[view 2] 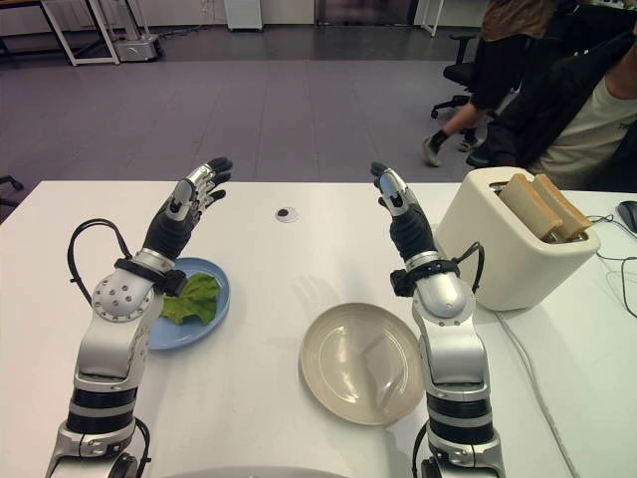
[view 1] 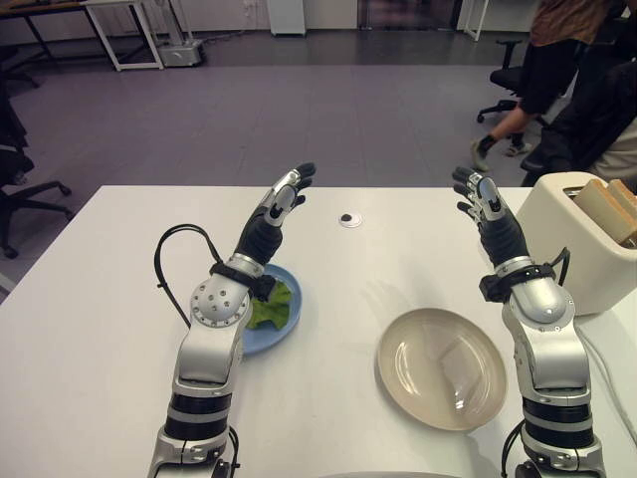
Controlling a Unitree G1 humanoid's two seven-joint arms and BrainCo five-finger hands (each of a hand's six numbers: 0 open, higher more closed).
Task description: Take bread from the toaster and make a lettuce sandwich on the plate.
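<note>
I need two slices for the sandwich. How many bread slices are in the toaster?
2. Both stick up from the toaster, side by side: the left slice nearer the right hand, the right slice beyond it. More could sit hidden inside.

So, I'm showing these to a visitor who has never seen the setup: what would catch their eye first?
Both robot hands stand raised over the white table with fingers spread, holding nothing: the left hand by the blue plate of lettuce, the right hand next to the toaster. Two bread slices stick up from the toaster at the right, and a bare beige plate lies in front of it.
</note>
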